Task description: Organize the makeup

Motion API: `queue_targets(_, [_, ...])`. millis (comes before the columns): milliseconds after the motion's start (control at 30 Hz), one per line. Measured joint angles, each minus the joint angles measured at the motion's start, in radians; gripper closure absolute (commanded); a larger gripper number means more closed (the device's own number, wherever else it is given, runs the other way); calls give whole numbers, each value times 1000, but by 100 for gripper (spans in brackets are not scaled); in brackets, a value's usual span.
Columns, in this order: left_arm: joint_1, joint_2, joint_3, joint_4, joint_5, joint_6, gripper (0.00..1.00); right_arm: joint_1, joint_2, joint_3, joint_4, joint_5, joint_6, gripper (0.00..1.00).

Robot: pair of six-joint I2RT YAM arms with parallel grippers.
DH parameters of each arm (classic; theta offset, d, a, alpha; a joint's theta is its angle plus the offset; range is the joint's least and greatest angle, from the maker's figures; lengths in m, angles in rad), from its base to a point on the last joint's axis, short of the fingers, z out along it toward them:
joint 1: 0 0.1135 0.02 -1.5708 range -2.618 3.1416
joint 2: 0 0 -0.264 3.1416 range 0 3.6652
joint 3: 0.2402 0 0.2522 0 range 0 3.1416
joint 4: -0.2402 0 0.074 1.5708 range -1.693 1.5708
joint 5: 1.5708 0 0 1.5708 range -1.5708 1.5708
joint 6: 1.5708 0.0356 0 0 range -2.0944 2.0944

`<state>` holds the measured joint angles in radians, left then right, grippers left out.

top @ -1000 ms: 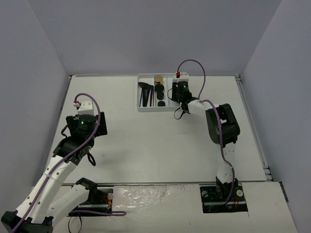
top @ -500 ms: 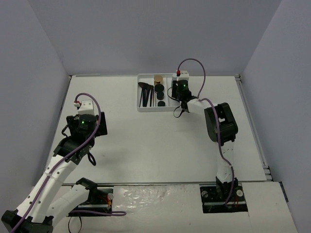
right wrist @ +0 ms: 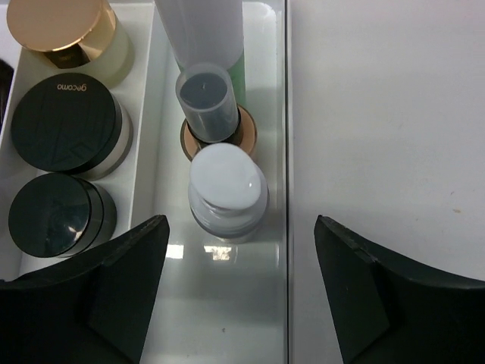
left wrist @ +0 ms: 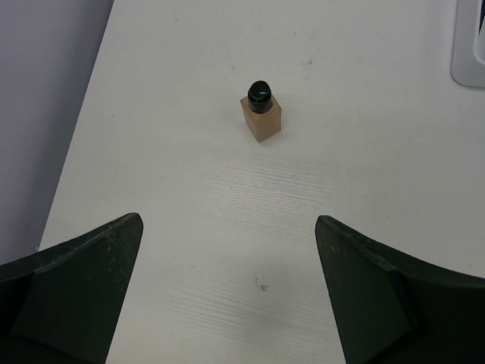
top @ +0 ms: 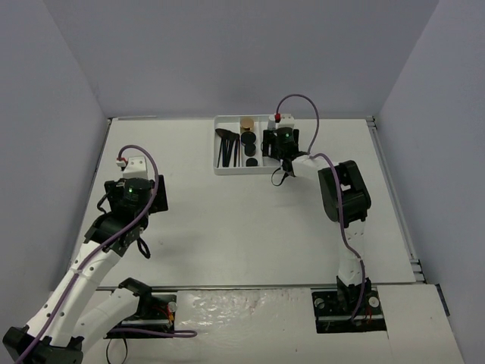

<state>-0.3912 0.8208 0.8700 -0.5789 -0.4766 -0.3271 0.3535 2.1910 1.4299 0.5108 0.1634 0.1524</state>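
A small tan bottle (left wrist: 262, 115) with a black cap stands alone on the table (left wrist: 379, 189), ahead of and centred between the wide-open, empty fingers of the left gripper (left wrist: 227, 221), apparently lined up for pickup. The right gripper (right wrist: 241, 224), still opening and empty, hovers over the tray (right wrist: 220, 303), with sorted bottles (right wrist: 227, 186) between its fingers.

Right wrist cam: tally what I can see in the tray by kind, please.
Gold-lidded jar: 1
Round black compacts: 2
Bottles: 3 (tall white bottle, clear-capped tan bottle, white-capped bottle)
Total: 6. A green edge beside the tall white bottle may be a seventh.
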Motion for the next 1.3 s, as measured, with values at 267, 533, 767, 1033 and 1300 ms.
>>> queue_targets(267, [0, 9, 0, -2, 12, -7, 3, 8, -23, -51, -33, -6, 4, 4])
queue_targets(533, [12, 167, 53, -39, 77, -96, 3, 8, -233, -168, -153, -10, 7, 0])
queue_targets(767, [163, 415, 174, -40, 203, -156, 3, 8, -620, -302, -221, -6, 15, 0])
queue_targets(1033, [295, 701, 289, -18, 288, -222, 3, 8, -903, -414, -302, -9, 63, 0])
queue_targets(1300, [306, 930, 426, -41, 300, -263, 13, 8, -999, -509, -360, -50, 109, 0])
